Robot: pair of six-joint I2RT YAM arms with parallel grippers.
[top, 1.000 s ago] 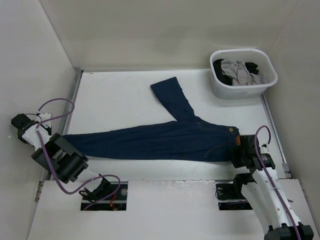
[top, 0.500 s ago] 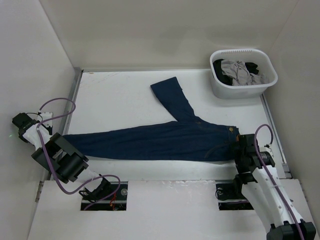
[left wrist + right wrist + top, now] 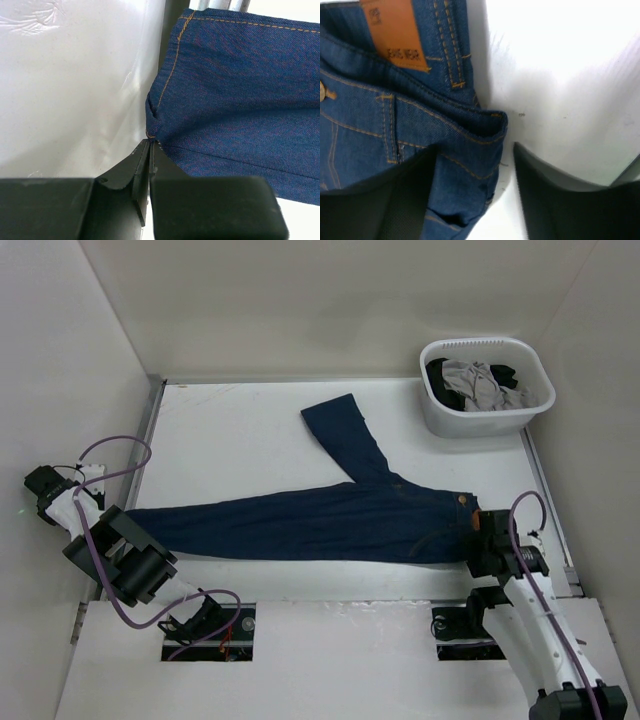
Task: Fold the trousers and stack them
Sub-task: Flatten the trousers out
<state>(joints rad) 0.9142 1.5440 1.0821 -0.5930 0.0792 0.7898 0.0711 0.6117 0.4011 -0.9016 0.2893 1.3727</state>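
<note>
The dark navy trousers lie flat across the table. One leg runs left, the other angles toward the back, and the waist is at the right. My left gripper is at the left leg's end. In the left wrist view it is shut on the hem corner of the trousers. My right gripper is at the waistband. In the right wrist view it is open, one finger over the denim and the other on the bare table, straddling the waistband corner near a tan leather patch.
A white basket with grey and black garments stands at the back right. White walls close in the table on the left, back and right. A metal rail runs along the left edge.
The right arm has shifted slightly at the waistband. The trousers and the left arm have not visibly moved.
</note>
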